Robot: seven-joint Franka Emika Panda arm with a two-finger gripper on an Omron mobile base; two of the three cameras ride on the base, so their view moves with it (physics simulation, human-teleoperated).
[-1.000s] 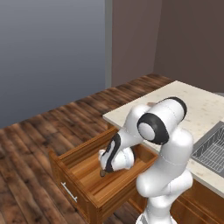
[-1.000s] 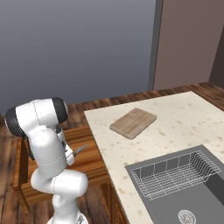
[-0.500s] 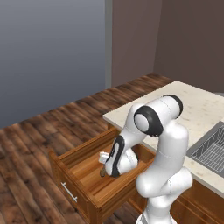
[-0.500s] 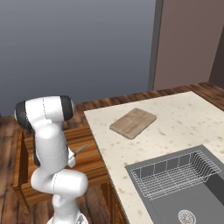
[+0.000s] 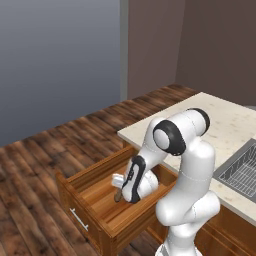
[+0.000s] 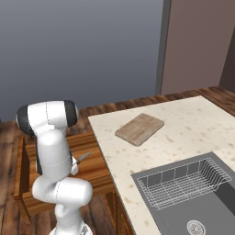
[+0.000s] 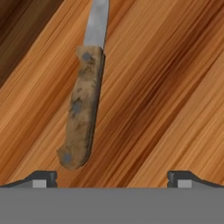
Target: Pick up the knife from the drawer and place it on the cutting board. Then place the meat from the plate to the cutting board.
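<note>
The drawer [image 5: 95, 187] stands pulled open below the counter, and my hand reaches down into it. On its wooden floor [image 7: 166, 87] lies the knife [image 7: 83, 109], brown handle toward me and grey blade pointing away. My gripper [image 7: 111, 179] hovers open just over the handle's end, which sits nearer the left fingertip [image 7: 41, 177]; nothing is between the jaws. From the left the gripper [image 5: 120, 189] shows low in the drawer. The knife [image 6: 84, 157] peeks out beside the arm. The cutting board [image 6: 139, 129] lies bare on the counter. Plate and meat are out of view.
A pale stone counter [image 6: 193, 133] runs to the right of the drawer, with a sink holding a wire rack [image 6: 183, 183] near its front. The drawer's walls [image 5: 75, 180] box in the hand. Dark wood flooring [image 5: 45, 150] spreads beyond.
The arm's upper links have shifted slightly and the hand has settled a little lower in the drawer over the knife. The jaws have stayed open.
</note>
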